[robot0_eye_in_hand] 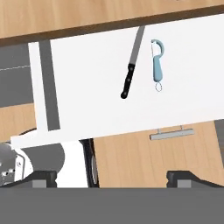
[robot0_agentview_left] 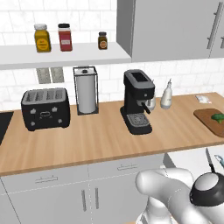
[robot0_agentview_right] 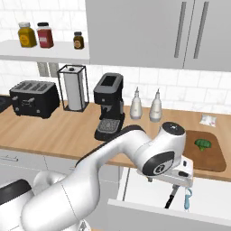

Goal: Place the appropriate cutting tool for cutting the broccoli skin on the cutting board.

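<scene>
An open white drawer [robot0_eye_in_hand: 87, 87] below the counter holds a black-handled knife [robot0_eye_in_hand: 131, 65] and, right beside it, a light blue peeler [robot0_eye_in_hand: 157, 61]. My gripper [robot0_eye_in_hand: 113, 178] hangs above the drawer, open with nothing between its fingers and apart from both tools. In the right base view my hand [robot0_agentview_right: 173, 177] hovers over the drawer [robot0_agentview_right: 149, 189], with the knife [robot0_agentview_right: 171, 197] and peeler [robot0_agentview_right: 187, 198] just below it. The reddish-brown cutting board [robot0_agentview_right: 212, 158] lies on the counter at the right and carries the small green broccoli [robot0_agentview_right: 203, 144].
A black coffee machine [robot0_agentview_right: 108, 106], two white bottles [robot0_agentview_right: 136, 104], a paper towel holder [robot0_agentview_right: 73, 88] and a black toaster [robot0_agentview_right: 34, 98] stand along the counter's back. A small white packet [robot0_agentview_right: 208, 119] lies behind the board. Jars sit on the shelf [robot0_agentview_right: 40, 50].
</scene>
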